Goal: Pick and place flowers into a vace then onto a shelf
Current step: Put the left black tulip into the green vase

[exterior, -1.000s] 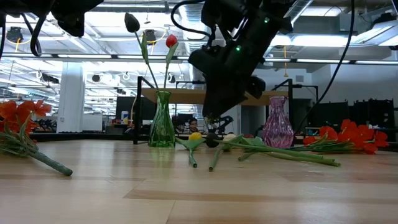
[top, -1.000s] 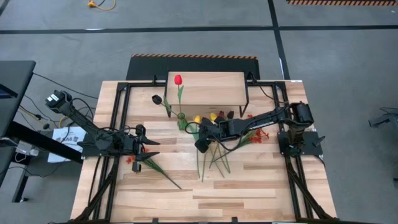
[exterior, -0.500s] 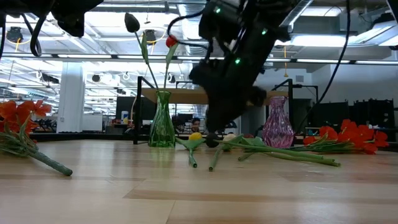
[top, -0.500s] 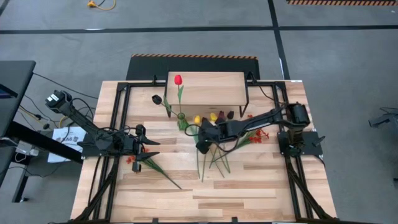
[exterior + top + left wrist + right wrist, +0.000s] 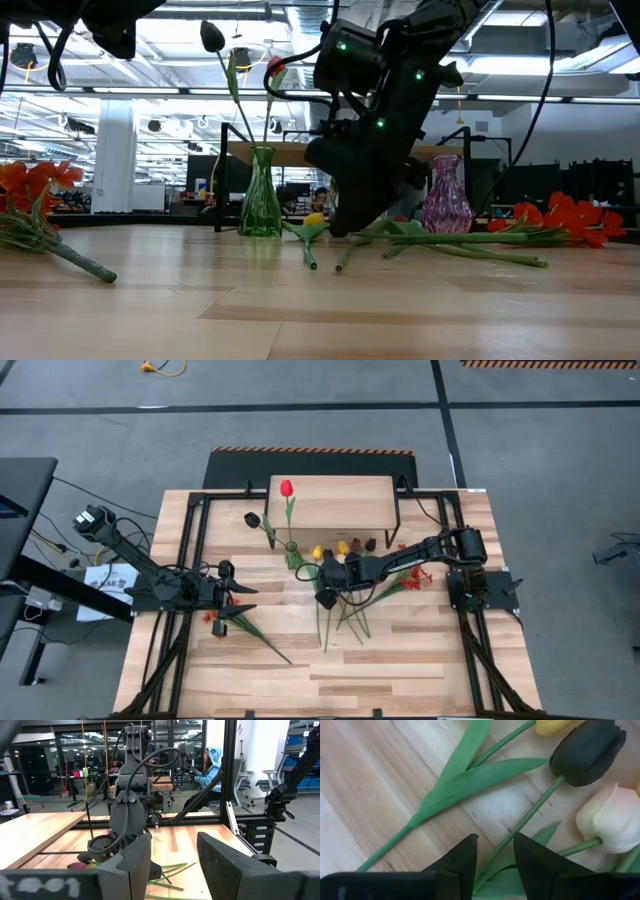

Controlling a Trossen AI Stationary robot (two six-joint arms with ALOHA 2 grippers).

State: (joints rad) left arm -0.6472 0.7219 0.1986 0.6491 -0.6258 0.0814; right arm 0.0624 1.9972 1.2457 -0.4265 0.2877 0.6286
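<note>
Now my right end effector has dropped lower, fingers apart astride the black tulip's stem; the grasp can begin.

Matt light wood table; glossy green glass vase.

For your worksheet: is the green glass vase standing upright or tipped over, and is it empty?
Upright and not empty. In the low view the green vase stands on its base on the table, with two flower stems rising from its mouth, a red tulip and a dark one.
</note>
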